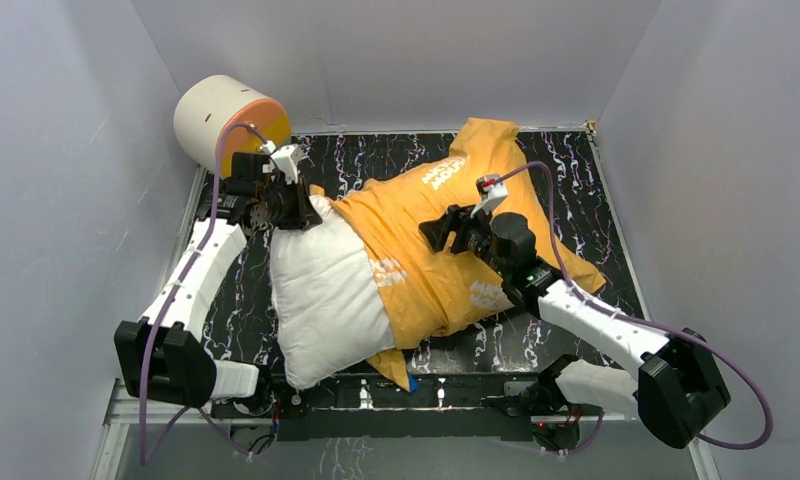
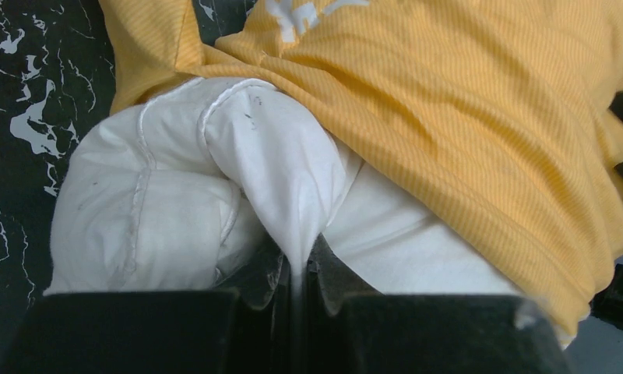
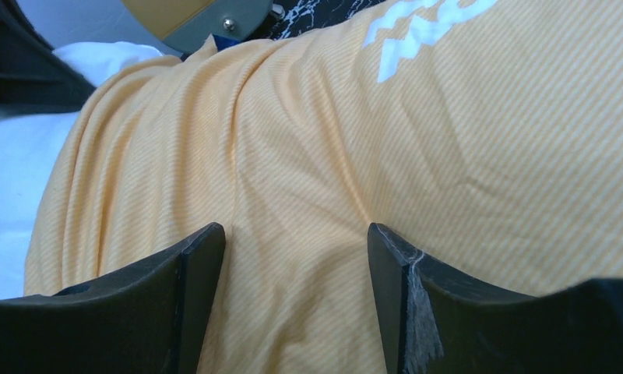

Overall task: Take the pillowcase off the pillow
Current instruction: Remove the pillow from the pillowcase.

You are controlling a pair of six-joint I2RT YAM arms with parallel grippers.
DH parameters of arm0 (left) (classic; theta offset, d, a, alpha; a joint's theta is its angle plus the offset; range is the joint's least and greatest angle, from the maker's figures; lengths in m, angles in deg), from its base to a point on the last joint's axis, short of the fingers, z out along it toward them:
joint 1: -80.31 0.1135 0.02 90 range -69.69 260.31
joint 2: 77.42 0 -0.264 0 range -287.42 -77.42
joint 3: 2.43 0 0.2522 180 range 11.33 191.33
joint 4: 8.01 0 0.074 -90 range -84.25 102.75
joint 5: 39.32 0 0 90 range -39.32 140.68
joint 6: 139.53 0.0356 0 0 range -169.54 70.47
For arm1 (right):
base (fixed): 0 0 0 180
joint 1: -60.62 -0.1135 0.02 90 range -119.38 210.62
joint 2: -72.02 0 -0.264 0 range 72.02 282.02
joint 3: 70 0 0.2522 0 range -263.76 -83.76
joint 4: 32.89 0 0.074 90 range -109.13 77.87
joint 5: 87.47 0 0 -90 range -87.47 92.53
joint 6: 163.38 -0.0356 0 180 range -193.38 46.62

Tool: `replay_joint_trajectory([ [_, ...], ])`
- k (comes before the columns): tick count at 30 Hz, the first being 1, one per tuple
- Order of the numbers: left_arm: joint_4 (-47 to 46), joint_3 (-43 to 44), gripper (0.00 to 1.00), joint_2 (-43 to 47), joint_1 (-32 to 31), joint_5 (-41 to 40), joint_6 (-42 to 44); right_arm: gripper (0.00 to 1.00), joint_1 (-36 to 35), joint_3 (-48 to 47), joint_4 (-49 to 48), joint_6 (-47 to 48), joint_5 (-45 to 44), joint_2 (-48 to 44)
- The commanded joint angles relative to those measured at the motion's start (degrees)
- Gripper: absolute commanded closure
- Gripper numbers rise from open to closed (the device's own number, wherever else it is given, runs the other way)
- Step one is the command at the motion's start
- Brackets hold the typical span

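Note:
The plump white pillow (image 1: 321,290) lies slanted across the table, its left half bare. The orange-yellow pillowcase (image 1: 446,220) with white lettering covers the right half. At the pillow's far left corner my left gripper (image 1: 301,205) is shut on a pinch of white pillow fabric. In the left wrist view that fold of the pillow (image 2: 176,195) runs down into the left gripper (image 2: 300,261), beside the pillowcase (image 2: 448,101). My right gripper (image 1: 431,232) is over the middle of the pillowcase. It (image 3: 293,241) is open, its fingers (image 3: 203,257) straddling wrinkled orange pillowcase (image 3: 308,140).
A cream cylinder with an orange-yellow end (image 1: 231,120) stands at the far left corner, just behind the left gripper. Grey walls enclose the black marbled table (image 1: 576,170) on three sides. A blue scrap of fabric peeks out at the pillow's near edge (image 1: 413,384).

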Motion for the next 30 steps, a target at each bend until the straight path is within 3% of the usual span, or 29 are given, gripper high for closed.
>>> replay_joint_trajectory([
  [1, 1.0, -4.6, 1.00, 7.4, -1.1, 2.5, 1.7, 0.23, -0.1, -13.6, 23.2, 5.1, -3.6, 1.2],
  [6, -1.2, -6.3, 1.00, 11.6, -2.0, 3.0, 3.6, 0.19, -0.2, -34.0, 33.9, 10.4, -2.5, 10.3],
  [12, -3.1, -6.4, 1.00, 17.3, -2.2, 2.4, 4.3, 0.16, -0.1, -60.4, 50.8, 17.5, 7.1, 31.7],
  [15, -3.3, -6.1, 1.00, 18.2, -2.2, 2.3, 4.5, 0.16, -1.1, -66.2, 57.5, 17.3, 8.6, 40.0],
  [17, -3.3, -5.7, 1.00, 18.3, -2.2, 2.8, 4.3, 0.19, -3.0, -66.4, 58.8, 17.7, 1.2, 43.4],
  [22, -2.1, -5.5, 1.00, 18.8, -2.2, -0.9, 3.5, 0.55, -3.7, -68.9, 60.7, 18.1, -22.9, 47.4],
  [25, -1.3, -5.8, 1.00, 19.5, -2.2, -5.1, 3.0, 0.93, -0.2, -67.4, 55.8, 14.8, -29.1, 44.4],
  [30, -0.3, -6.5, 1.00, 21.4, -2.2, -9.9, 2.9, 1.00, 6.9, -63.5, 48.9, 14.3, -30.9, 39.4],
])
